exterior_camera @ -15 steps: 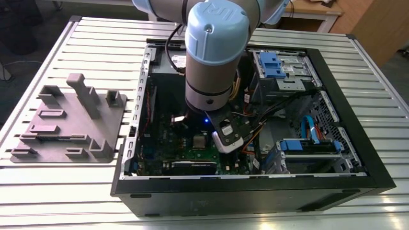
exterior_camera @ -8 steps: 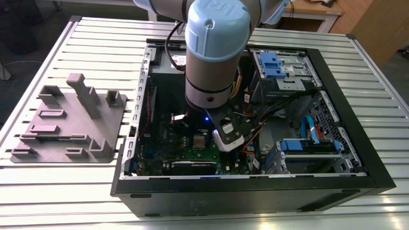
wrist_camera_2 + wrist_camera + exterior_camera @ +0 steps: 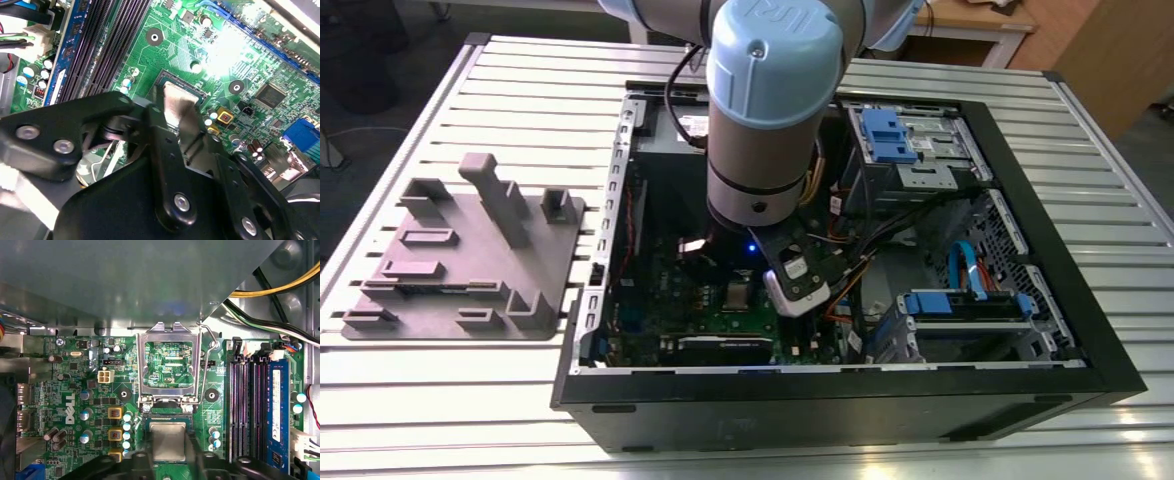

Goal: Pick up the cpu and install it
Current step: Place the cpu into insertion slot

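The gripper (image 3: 168, 459) is down inside the case (image 3: 854, 410), closing around the cpu (image 3: 168, 440) at the socket (image 3: 186, 84). The lid (image 3: 167, 365) stands flipped open.

Exterior view: the camera stands off the arm (image 3: 774, 100), high up, and looks down at a slant on the open computer case (image 3: 854, 420) lying on the slatted table (image 3: 454, 400). The whole case is in frame, at middle range.

First wrist view: faces squarely down onto the green board (image 3: 75, 385), close.

Second wrist view: closer still, slanting past the black gripper (image 3: 175, 112) in the foreground.

Both wrist views share the green board and the memory slots (image 3: 250, 405). The exterior view takes in the same board as a small patch below the arm.
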{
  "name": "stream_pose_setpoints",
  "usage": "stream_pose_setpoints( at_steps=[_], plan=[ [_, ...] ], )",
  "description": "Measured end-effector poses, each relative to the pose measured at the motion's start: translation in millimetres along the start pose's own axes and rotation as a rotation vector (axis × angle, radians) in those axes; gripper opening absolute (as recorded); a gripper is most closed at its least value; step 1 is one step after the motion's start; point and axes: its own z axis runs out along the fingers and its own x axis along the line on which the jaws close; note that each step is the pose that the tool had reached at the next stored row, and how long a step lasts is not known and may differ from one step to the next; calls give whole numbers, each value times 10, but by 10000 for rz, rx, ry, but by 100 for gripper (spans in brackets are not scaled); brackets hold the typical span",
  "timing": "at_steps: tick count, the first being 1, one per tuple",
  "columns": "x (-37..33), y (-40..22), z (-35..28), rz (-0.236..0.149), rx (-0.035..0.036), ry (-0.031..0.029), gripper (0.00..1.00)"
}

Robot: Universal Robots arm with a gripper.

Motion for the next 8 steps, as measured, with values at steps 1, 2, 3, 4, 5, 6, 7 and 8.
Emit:
stream_pose_setpoints(
  at_steps=[1, 2, 3, 4, 5, 6, 7, 8],
  plan=[
    [0, 0, 0, -1, 0, 0, 39],
    [0, 0, 0, 0, -1, 0, 33],
    [0, 0, 0, 0, 0, 0, 27],
    [0, 0, 0, 0, 0, 1, 27],
    [0, 0, -1, 0, 0, 0, 22],
    [0, 0, 0, 0, 0, 0, 22],
    [0, 0, -1, 0, 0, 0, 16],
    [0, 0, -1, 0, 0, 0, 10]
  ],
)
